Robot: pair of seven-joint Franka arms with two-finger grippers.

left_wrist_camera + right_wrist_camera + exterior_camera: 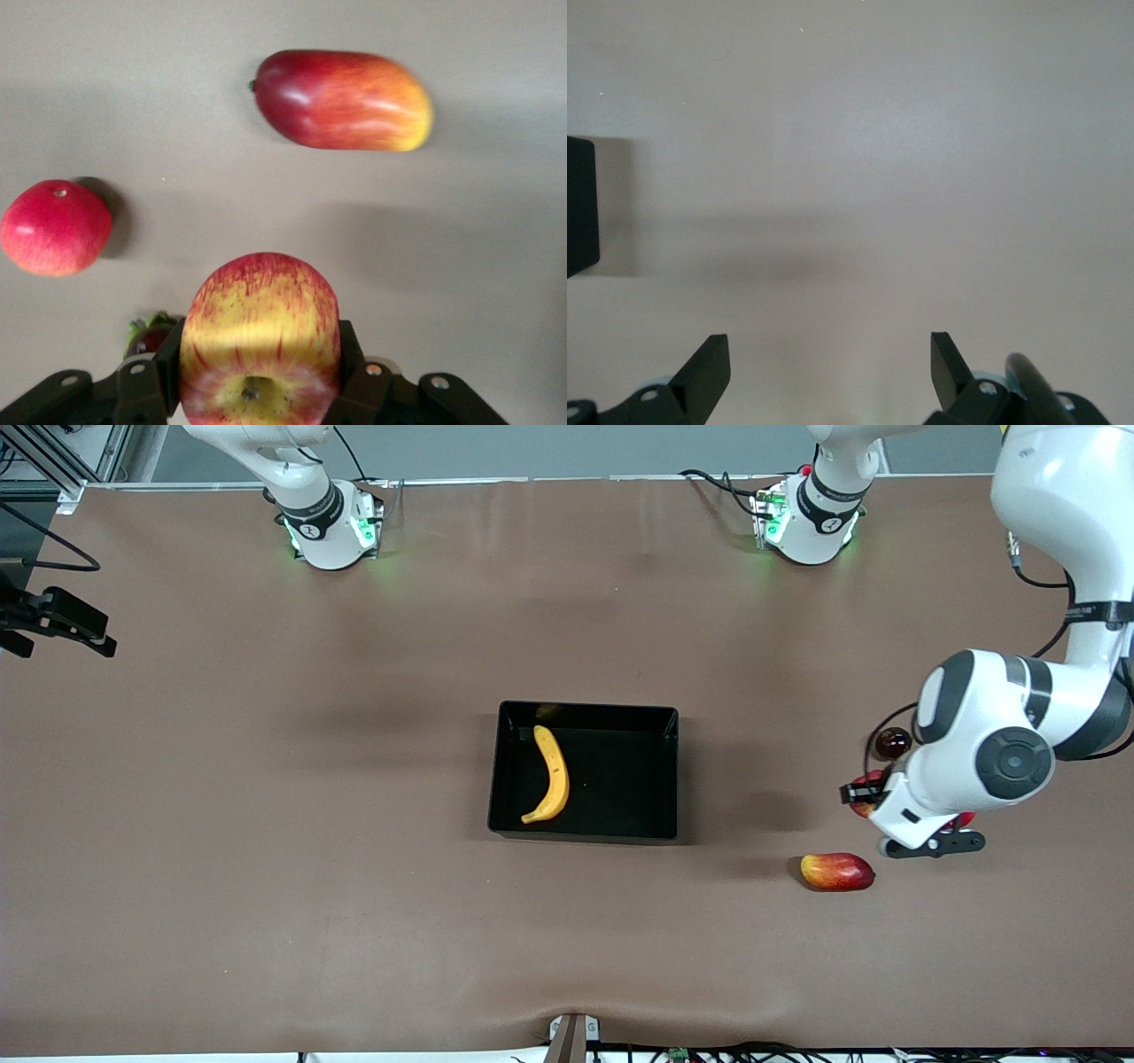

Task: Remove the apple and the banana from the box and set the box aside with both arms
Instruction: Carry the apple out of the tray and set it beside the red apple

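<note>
Left wrist view — left gripper [257, 390] clamped on apple [260, 341]; best lowered gently between neighbouring fruit before releasing — right gripper [830, 372] wide, waiting.

You're looking down from high across the table [266, 921], while both wrist cameras are facing the tabletop closely.

Broad brown matte table [266, 868] under soft even light, grey floor strip [567, 447] above it.
</note>
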